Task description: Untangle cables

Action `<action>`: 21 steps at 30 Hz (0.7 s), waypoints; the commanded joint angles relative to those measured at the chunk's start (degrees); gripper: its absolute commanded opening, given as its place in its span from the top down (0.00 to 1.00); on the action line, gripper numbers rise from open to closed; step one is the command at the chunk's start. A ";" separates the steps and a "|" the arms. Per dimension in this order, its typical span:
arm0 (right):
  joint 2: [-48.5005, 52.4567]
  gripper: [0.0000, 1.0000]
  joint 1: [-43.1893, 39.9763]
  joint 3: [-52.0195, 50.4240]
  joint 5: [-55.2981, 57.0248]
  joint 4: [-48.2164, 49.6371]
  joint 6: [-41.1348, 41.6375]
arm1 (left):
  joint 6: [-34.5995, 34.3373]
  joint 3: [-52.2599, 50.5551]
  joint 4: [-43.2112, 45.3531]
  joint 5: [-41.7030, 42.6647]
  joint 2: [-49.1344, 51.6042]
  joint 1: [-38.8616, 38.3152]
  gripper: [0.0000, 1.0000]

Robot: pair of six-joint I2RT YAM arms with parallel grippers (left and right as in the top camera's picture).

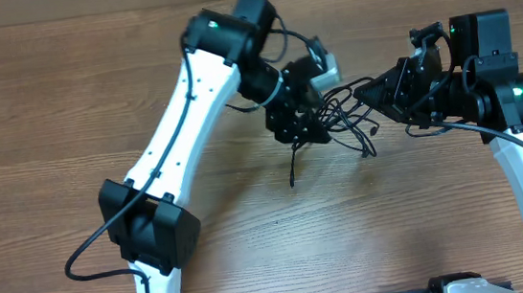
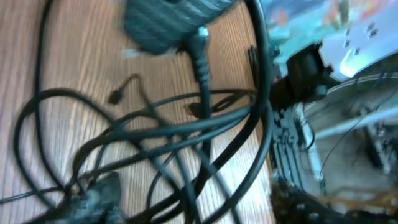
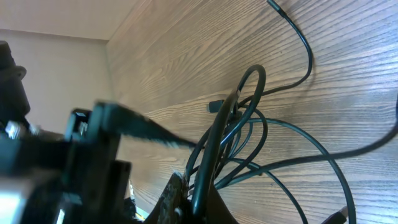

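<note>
The cables (image 1: pixel 343 117) are a tangle of thin black cords between the two grippers, with one loose end (image 1: pixel 292 177) trailing toward the front. My left gripper (image 1: pixel 296 129) is at the left side of the tangle. In the blurred left wrist view its fingers look spread, with loops of the cables (image 2: pixel 186 137) lying between them (image 2: pixel 198 205). My right gripper (image 1: pixel 379 93) is at the right side of the tangle. In the right wrist view it is shut (image 3: pixel 202 199) on one cable (image 3: pixel 217 143) that rises from its jaws; the other loops (image 3: pixel 280 149) hang above the wood.
The wooden table (image 1: pixel 65 108) is below the tangle. A white block (image 1: pixel 323 64) sits by the left wrist. The thick black arm cable (image 1: pixel 89 250) loops near the left arm's base. The two arms are close together over the tangle.
</note>
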 commanded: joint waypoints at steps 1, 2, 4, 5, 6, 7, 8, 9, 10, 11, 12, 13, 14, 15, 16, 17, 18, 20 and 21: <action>-0.02 0.97 -0.33 1.09 -1.42 0.35 -0.90 | 1.46 0.11 -0.11 -3.72 -2.27 -1.75 0.33; -0.02 0.96 -0.33 1.09 -1.42 0.35 -0.90 | 1.46 0.11 -0.17 -3.72 -2.27 -2.03 0.37; -0.02 0.96 -0.33 1.09 -1.42 0.35 -0.90 | 1.46 0.11 -0.24 -3.74 -2.25 -2.36 0.54; -0.02 0.96 -0.33 1.09 -1.42 0.35 -1.09 | 1.46 0.11 -0.24 -3.76 -2.25 -2.38 0.73; -0.02 0.96 -0.33 1.09 -1.40 0.35 -1.11 | 1.46 0.11 -0.20 -3.96 -2.25 -2.38 0.93; -0.02 0.96 -0.33 1.09 -1.38 0.28 -1.27 | 1.46 0.11 -0.09 -4.35 -2.25 -2.36 0.96; -0.02 0.96 -0.33 1.09 -1.33 0.20 -2.01 | 1.46 0.11 -0.02 -4.76 -2.25 -2.19 0.96; -0.02 0.96 -0.35 1.07 -0.83 0.02 -2.21 | 1.42 0.11 0.15 -4.85 -2.25 -1.92 0.96; 0.00 0.97 -0.33 1.07 1.25 -0.76 -2.19 | 0.70 0.20 0.46 -4.81 -2.27 -1.49 0.96; 0.02 0.96 -0.33 1.05 3.65 -1.60 -2.19 | -0.76 0.44 0.92 -4.55 -2.27 -0.92 0.96; 0.04 0.96 -0.33 0.92 6.16 -2.60 -2.19 | -1.90 0.81 1.05 -3.89 -2.27 -0.39 0.96; 0.17 0.96 -0.33 0.74 8.44 -3.43 -2.21 | -2.78 1.46 1.03 -2.40 -2.27 0.39 0.96; 0.33 0.96 -0.33 0.46 10.86 -4.35 -2.19 | -3.32 2.14 0.96 -0.79 -2.27 1.11 0.96; 0.52 0.96 -0.33 0.09 12.57 -4.92 -2.21 | -3.98 2.97 0.94 0.85 -2.29 1.81 0.96; 0.72 0.96 -0.33 -0.33 13.84 -5.38 -2.21 | -4.76 3.98 0.98 2.62 -2.27 2.67 0.96; 1.18 0.96 -0.33 -0.94 15.45 -6.10 -2.36 | -5.35 5.09 0.98 4.46 -2.29 3.69 0.96; 1.55 0.96 -0.33 -1.25 16.24 -6.56 -2.62 | -6.29 6.05 0.98 5.81 -2.29 4.59 0.96; 2.84 0.96 -0.33 -1.86 17.86 -7.58 -3.74 | -9.44 8.28 1.03 8.07 -2.29 6.64 0.96; 3.50 0.96 -0.33 -2.14 18.53 -8.00 -4.09 | -11.37 9.44 1.01 9.18 -2.29 8.00 0.96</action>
